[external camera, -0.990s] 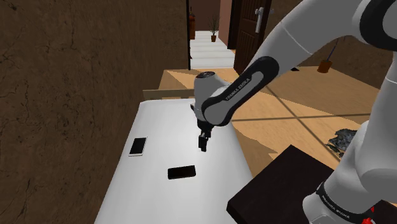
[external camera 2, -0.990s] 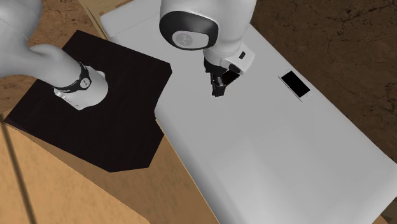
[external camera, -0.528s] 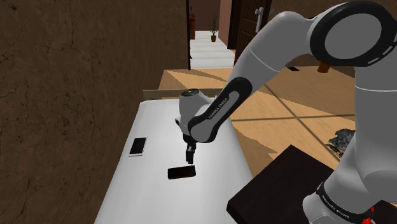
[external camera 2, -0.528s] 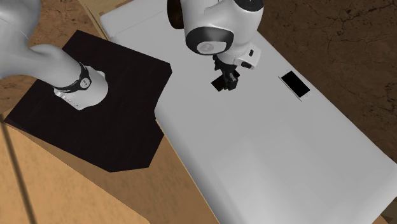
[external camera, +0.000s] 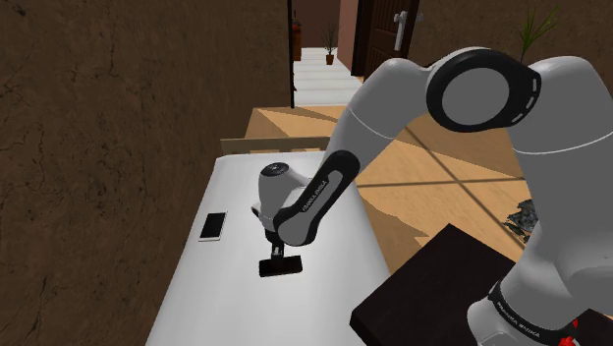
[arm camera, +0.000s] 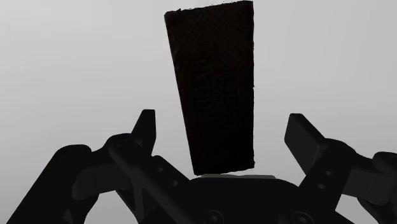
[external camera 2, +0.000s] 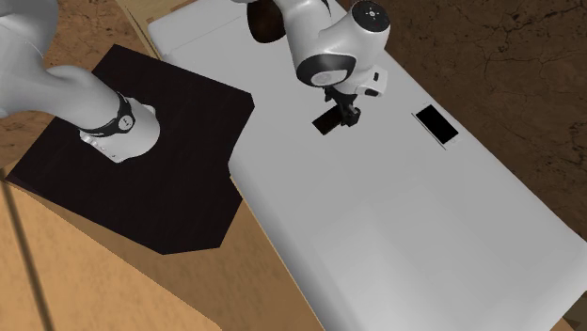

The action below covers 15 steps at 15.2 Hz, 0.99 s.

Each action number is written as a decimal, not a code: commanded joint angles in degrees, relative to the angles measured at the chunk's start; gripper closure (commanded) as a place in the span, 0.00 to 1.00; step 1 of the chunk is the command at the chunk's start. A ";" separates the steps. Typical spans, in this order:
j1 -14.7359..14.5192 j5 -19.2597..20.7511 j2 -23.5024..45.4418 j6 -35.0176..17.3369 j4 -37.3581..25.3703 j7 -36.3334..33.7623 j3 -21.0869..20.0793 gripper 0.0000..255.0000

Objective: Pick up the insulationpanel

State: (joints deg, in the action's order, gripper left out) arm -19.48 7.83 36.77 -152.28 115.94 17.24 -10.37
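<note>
The insulation panel (external camera: pixel 287 267) is a dark, rectangular slab lying flat on the white desk (external camera: pixel 236 310). In the shoulder view it sits a little below the centre of the frame, about midway across the desk's width. In the second exterior view it lies in the upper middle of the frame. Because it lies flat and offers little height, the arm is bent steeply over it and the pincer (external camera: pixel 278 254) points straight down, a posture that suits taking a low slab by its two long edges. In the wrist view the pincer (arm camera: pixel 222 122) is released — its two black fingers stand wide apart, one on each side of the panel, and neither touches it. The panel's near end sits between the fingers while its long body runs away from the palm. The grip line therefore crosses the narrow width, which I judge the sensible choice. The fingers bracket one end rather than the middle, though, so the slab may tip once lifted. Well apart, toward the left of the shoulder view, lies a small flat black card with a pale rim (external camera: pixel 212 226) — clear of the reach.
</note>
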 commanded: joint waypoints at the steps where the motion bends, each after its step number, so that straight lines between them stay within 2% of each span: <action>1: -0.33 0.31 1.54 -0.99 -0.59 -0.12 0.28 0.00; 7: -0.79 0.74 4.12 -2.61 -1.58 -0.34 0.86 0.00; 8: -0.75 0.74 4.11 -2.60 -1.57 -0.31 0.86 1.00; 15: -0.75 0.74 4.11 -2.60 -1.57 -0.30 0.86 1.00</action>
State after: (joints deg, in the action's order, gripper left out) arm -20.23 8.57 40.88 -154.87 114.36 16.94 -9.51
